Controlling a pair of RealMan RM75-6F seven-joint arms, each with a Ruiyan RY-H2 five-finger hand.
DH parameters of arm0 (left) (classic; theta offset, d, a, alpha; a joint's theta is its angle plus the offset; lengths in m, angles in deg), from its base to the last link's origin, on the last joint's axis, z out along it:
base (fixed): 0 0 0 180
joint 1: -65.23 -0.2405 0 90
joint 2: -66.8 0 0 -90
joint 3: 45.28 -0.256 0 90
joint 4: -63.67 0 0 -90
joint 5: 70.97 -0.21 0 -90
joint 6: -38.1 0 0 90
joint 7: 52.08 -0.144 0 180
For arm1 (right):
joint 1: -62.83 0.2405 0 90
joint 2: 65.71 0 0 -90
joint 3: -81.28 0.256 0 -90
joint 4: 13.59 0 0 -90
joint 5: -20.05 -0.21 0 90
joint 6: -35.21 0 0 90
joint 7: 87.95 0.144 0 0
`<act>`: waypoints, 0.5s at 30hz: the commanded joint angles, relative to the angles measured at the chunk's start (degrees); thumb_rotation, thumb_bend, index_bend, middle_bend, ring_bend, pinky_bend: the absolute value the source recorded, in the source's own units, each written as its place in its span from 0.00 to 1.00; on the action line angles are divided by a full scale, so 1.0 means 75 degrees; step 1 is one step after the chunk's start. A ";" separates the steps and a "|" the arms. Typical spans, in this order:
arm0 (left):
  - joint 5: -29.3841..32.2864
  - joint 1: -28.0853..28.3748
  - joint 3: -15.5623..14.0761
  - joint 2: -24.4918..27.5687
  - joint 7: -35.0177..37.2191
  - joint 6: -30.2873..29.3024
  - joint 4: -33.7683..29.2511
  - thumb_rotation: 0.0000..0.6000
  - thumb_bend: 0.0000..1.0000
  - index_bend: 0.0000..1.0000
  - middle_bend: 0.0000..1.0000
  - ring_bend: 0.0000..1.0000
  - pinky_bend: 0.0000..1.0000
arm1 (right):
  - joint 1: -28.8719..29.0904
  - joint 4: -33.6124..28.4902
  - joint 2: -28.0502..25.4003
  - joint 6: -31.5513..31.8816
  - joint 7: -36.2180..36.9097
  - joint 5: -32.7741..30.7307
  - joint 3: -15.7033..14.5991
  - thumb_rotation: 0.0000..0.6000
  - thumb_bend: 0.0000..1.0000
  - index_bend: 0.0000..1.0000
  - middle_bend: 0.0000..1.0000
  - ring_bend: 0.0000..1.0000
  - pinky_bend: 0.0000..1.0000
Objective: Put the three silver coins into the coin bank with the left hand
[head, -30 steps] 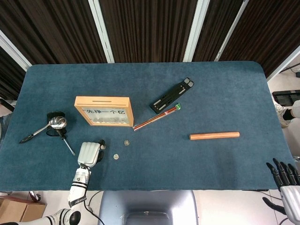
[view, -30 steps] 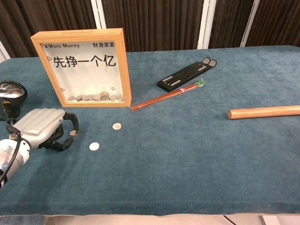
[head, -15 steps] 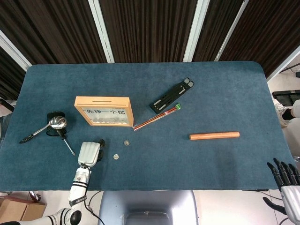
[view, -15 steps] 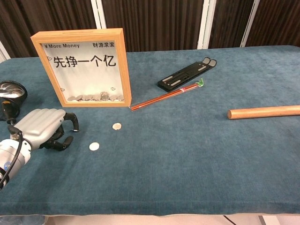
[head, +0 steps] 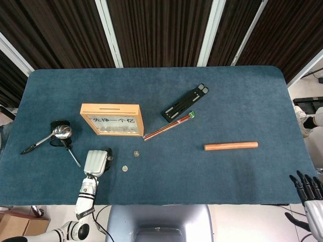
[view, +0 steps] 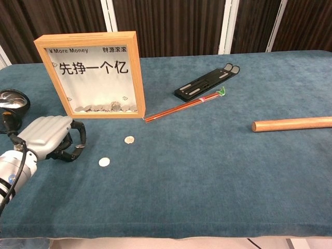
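Observation:
The wooden-framed coin bank (head: 111, 119) (view: 93, 75) stands upright at the left of the table, with its slot on top and coins piled inside. Two silver coins (view: 129, 139) (view: 105, 162) lie on the cloth in front of it, also visible in the head view (head: 136, 154) (head: 124, 169). My left hand (view: 49, 137) (head: 96, 161) rests just left of them. Its fingers are curled in against the thumb, pinching the third coin, which shows at the fingertips. My right hand (head: 308, 191) hangs off the table's near right corner, fingers spread and holding nothing.
A metal spoon (head: 63, 132) and a black-handled screwdriver lie left of the bank. A black clip board (head: 185, 102) and a red stick (head: 169, 126) lie right of it. A wooden rod (head: 230, 145) lies further right.
The left hand has closed over the coin near its fingertips and shifted slightly. That coin no longer shows on the cloth. The right hand barely moved.

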 commanded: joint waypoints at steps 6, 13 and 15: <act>-0.0075 0.0020 0.0007 0.0001 0.0117 -0.0095 0.0001 1.00 0.40 0.52 1.00 1.00 1.00 | 0.0001 -0.0012 0.0004 -0.0021 -0.0029 -0.0003 -0.0004 1.00 0.22 0.00 0.00 0.00 0.00; -0.0088 0.0049 -0.0006 -0.0066 0.0132 -0.0091 0.0131 1.00 0.47 0.60 1.00 1.00 1.00 | -0.0006 -0.0011 -0.0008 -0.0022 -0.0020 -0.0003 -0.0010 1.00 0.22 0.00 0.00 0.00 0.00; -0.0099 0.0054 -0.0009 -0.0077 0.0139 -0.0104 0.0159 1.00 0.49 0.61 1.00 1.00 1.00 | -0.0005 -0.0005 -0.0009 -0.0026 -0.0012 -0.0010 -0.0008 1.00 0.22 0.00 0.00 0.00 0.00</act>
